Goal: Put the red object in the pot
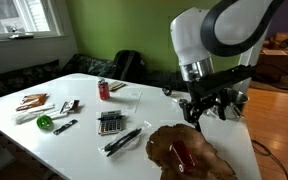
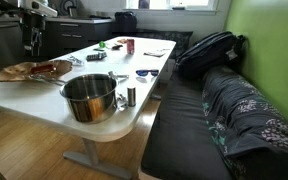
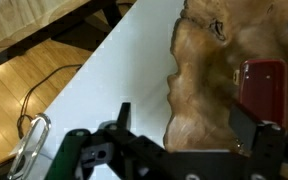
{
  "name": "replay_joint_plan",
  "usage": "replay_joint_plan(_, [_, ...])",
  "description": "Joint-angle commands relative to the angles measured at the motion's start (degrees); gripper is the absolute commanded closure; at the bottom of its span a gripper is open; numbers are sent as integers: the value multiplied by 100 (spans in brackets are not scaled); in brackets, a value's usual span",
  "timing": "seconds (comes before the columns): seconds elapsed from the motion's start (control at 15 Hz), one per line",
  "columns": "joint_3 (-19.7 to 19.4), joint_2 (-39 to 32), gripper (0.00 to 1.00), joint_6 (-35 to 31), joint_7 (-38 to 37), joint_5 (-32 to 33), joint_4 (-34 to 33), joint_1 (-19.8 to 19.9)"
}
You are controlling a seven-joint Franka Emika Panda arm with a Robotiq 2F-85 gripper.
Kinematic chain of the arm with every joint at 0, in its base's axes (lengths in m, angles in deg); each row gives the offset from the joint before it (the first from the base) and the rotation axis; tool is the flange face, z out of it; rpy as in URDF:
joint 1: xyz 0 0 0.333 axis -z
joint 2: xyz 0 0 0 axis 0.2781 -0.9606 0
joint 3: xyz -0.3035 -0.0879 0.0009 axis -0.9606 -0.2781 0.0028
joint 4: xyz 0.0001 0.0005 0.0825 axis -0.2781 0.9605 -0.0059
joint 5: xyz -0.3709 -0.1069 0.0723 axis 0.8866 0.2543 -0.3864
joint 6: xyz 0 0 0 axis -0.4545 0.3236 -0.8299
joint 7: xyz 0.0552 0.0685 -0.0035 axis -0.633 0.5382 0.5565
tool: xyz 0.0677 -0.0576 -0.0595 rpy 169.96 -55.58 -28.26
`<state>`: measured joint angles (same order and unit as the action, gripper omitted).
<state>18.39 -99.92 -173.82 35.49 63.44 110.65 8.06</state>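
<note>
The red object (image 1: 187, 152) is a small dark red glossy piece lying on a brown wooden board (image 1: 209, 165). It also shows in an exterior view (image 2: 46, 68) and at the right edge of the wrist view (image 3: 262, 85). My gripper (image 1: 200, 112) hangs above the board, open and empty. In the wrist view its fingers (image 3: 196, 125) straddle the board's edge, with the red object just beside the right finger. The gripper (image 2: 30, 38) also shows at the far left above the board (image 2: 19, 72). The shiny steel pot (image 2: 89, 97) stands near the table's rounded front edge, apart from the board.
On the white table (image 1: 84, 140) lie an upright red can (image 1: 103, 90), a calculator (image 1: 110, 122), a green thing (image 1: 44, 122), a marker (image 1: 122, 140) and tools. A small metal shaker (image 2: 131, 96) stands beside the pot. A backpack (image 2: 209, 50) sits on the couch (image 2: 234, 120).
</note>
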Motion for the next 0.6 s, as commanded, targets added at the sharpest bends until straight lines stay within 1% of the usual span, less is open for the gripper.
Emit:
replay_joint_plan(0.0, [-375,-491,0,-326,-98,433,-212,-496])
replay_joint_plan(0.07, [-431,-684,0,-402,-144,622,-298,-620])
replay_joint_plan(0.2, [-504,-1034,0,-644,-85,804,-458,-858])
replay_joint_plan(0.33, [-634,-1278,0,-856,-178,994,-559,-1120])
replay_joint_plan(0.4, [-723,-1391,8,-1006,-301,1084,-589,-1257])
replay_joint_plan(0.53, [-878,-1504,17,-1312,-473,1234,-650,-1491])
